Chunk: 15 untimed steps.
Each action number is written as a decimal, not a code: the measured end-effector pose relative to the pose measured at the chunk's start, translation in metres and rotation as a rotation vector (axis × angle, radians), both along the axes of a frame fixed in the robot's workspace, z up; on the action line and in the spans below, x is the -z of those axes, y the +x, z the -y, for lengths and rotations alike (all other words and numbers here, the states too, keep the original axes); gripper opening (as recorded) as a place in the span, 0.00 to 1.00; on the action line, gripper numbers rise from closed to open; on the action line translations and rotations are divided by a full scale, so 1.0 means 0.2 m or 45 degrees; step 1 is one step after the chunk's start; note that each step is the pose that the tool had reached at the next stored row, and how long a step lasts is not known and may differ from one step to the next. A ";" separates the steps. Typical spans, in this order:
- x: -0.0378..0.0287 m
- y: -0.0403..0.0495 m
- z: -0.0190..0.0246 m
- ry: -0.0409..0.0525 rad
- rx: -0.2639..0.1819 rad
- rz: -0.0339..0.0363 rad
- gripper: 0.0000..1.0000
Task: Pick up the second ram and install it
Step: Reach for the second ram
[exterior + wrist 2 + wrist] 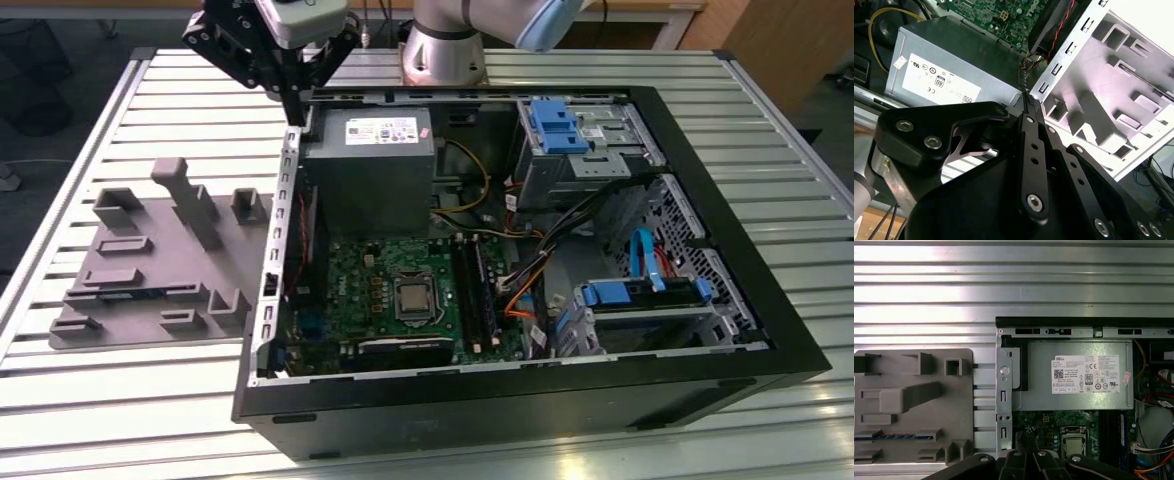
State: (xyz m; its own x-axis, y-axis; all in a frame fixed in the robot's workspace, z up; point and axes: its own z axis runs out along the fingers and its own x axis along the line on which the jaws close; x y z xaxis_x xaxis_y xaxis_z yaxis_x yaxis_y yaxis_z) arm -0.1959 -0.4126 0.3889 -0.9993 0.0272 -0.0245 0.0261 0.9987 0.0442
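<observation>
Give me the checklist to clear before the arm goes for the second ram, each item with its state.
1. Second ram lies in its slot on the grey holder: ok.
2. Gripper carries nothing: ok.
3. Jaws open for a grasp: not ok, they are shut.
4. Gripper above the ram: not ok; it hangs by the case wall near the power supply.
5. Motherboard ram slots free: cannot tell.
6. Nothing covers the ram: ok.

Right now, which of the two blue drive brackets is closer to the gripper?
The upper bracket, level with the grey power supply; the other bracket sits toward the exterior view's lower right, farther from the gripper.
</observation>
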 end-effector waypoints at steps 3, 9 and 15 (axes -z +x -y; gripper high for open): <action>0.001 -0.010 0.000 0.000 0.000 0.0000 0.11; 0.001 -0.020 0.000 0.000 0.000 -0.0001 0.11; 0.001 -0.027 0.000 0.000 0.000 -0.0001 0.11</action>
